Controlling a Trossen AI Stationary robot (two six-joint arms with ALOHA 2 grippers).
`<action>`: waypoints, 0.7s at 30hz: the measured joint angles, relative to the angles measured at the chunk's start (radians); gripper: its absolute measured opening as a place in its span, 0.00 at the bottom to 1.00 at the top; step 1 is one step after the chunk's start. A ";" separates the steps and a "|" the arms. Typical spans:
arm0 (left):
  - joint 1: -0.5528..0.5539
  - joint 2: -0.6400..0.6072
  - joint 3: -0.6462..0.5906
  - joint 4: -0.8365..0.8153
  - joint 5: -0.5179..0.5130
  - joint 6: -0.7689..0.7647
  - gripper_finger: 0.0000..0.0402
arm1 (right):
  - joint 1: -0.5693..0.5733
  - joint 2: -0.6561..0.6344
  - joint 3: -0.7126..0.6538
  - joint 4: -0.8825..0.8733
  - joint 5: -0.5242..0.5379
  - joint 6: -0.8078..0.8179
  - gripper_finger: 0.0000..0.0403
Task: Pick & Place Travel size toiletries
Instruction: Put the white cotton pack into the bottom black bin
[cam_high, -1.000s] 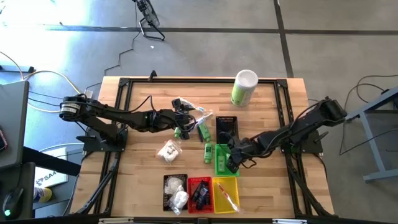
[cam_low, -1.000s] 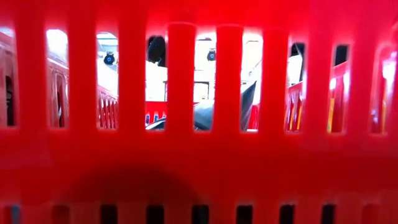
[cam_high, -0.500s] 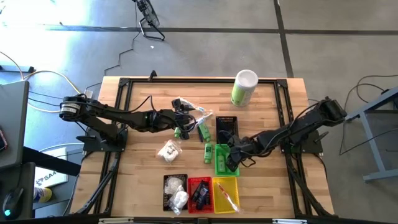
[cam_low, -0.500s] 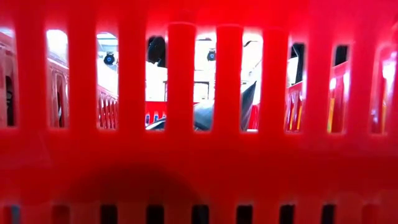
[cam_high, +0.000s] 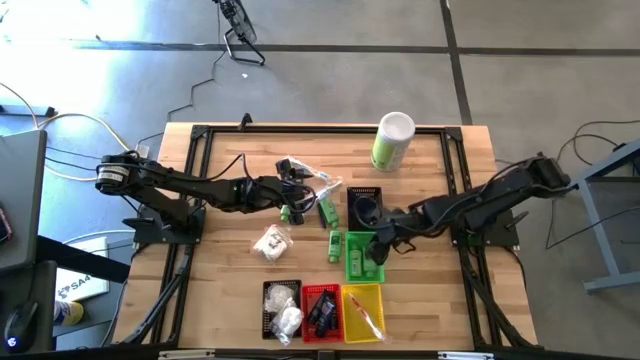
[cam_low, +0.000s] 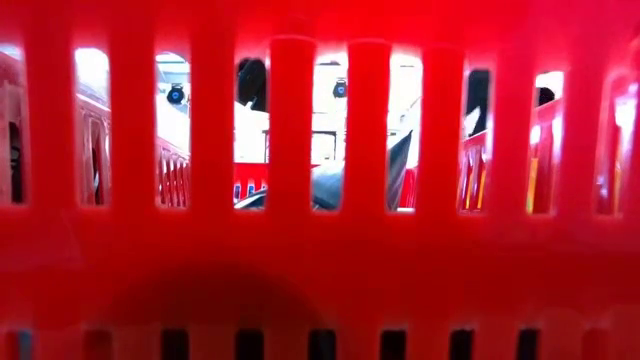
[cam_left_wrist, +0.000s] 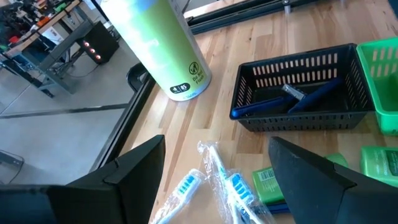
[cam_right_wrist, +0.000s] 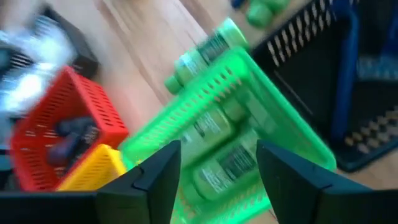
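Note:
My left gripper (cam_high: 297, 196) (cam_left_wrist: 216, 144) is open over the clear-wrapped sticks (cam_left_wrist: 214, 180) (cam_high: 305, 176), one finger on either side, near the table's middle. Small green bottles (cam_high: 327, 212) (cam_high: 335, 246) lie loose on the wood near it. A white crinkly pouch (cam_high: 271, 241) lies nearer the front edge. My right gripper (cam_high: 378, 242) (cam_right_wrist: 217, 149) is open and holds nothing, above the green basket (cam_high: 350, 262) (cam_right_wrist: 186, 106), where two green bottles (cam_right_wrist: 217, 171) lie. One more green bottle (cam_right_wrist: 205, 53) lies just outside that basket. Dark blue tubes (cam_left_wrist: 311, 99) lie in a black basket (cam_high: 364, 200) (cam_left_wrist: 249, 81).
The tall green-and-white canister (cam_high: 391, 141) (cam_left_wrist: 158, 43) stands near the far edge. A black basket with white pouches (cam_high: 268, 296), a red basket (cam_high: 321, 312) and a yellow basket (cam_high: 362, 312) line the near edge. The red basket's wall (cam_low: 320, 270) blocks the low view.
My right gripper has drawn back from low over the green basket, rising and moving toward the table's far edge. The arm behind it has lifted. The left arm has kept still.

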 joint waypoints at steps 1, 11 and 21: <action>0.000 0.000 0.000 0.000 0.000 0.000 0.69 | -0.008 -0.009 0.001 0.009 -0.001 -0.020 0.49; 0.000 0.000 0.000 -0.004 0.000 -0.050 0.69 | -0.047 -0.072 0.000 0.097 0.110 -0.254 0.42; 0.000 0.000 0.000 -0.187 0.009 -0.285 0.69 | -0.047 -0.072 0.000 0.248 0.318 -0.517 0.39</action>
